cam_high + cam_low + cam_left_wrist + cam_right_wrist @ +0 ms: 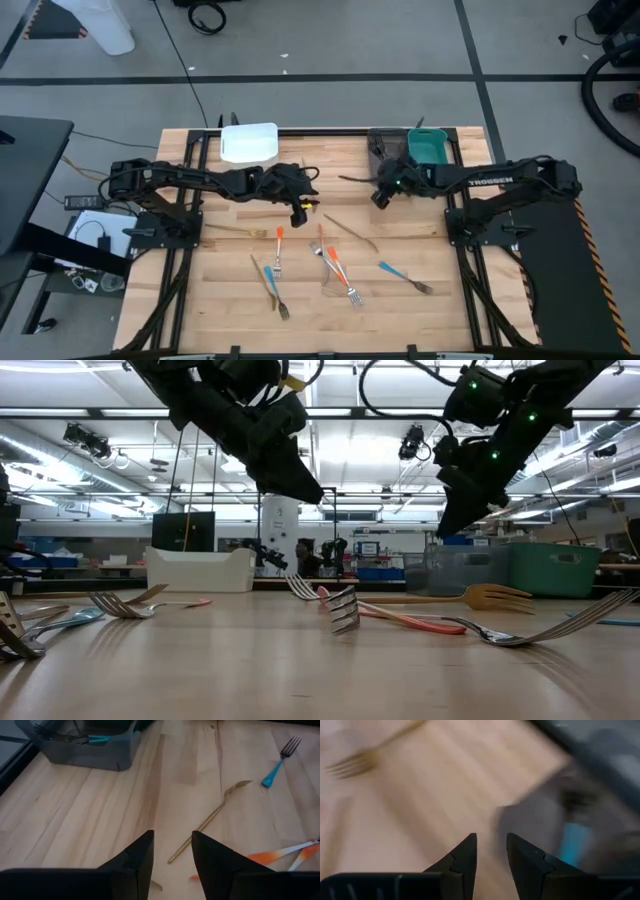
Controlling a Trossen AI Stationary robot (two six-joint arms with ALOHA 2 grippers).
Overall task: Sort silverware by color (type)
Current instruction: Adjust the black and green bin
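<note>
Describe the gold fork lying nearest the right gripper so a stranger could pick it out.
Start at the grey bin at the table's far edge. Just nearer the camera side, below the right gripper, lies a slim gold fork, angled diagonally. Unlike the forks beyond it, it has no orange or blue handle.

place: lab/workshop hall | evidence: ceiling strip lights (pixel 60 412), floor cables (pixel 205 15), equipment shelves (pixel 50 555)

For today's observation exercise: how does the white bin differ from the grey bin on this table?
The white bin sits at the back left of the table; the grey bin sits back right, beside a teal bin. In the left wrist view, the grey bin holds utensils. Both stand at the table's far edge.
</note>
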